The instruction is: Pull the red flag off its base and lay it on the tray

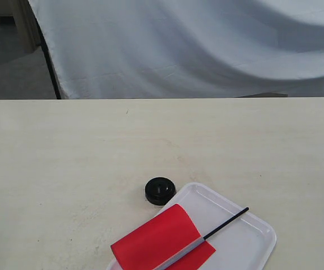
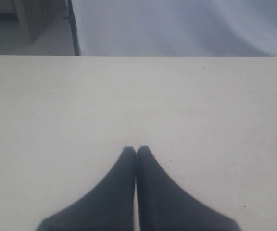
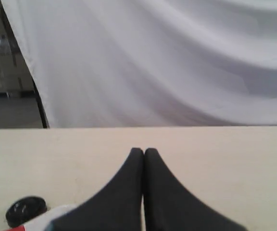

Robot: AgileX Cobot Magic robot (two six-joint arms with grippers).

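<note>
The red flag (image 1: 159,239) lies flat in the tray (image 1: 252,239), rod tip toward 2 o'clock, with the base (image 1: 160,190) just beside the tray's 11 o'clock rim, so the task looks finished. Left jaws and right jaws are pressed shut, holding nothing. Only parking seems needed, and the surface (image 1: 66,157) runs wide toward 12 and 9 o'clock.

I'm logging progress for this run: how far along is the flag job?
Done, by the look of it: the flag is off the base, which sits empty by the tray, and the flag lies flat on the tray. In hand: nothing. The left gripper and right gripper are both shut and hold nothing. Left: nothing visible.
</note>
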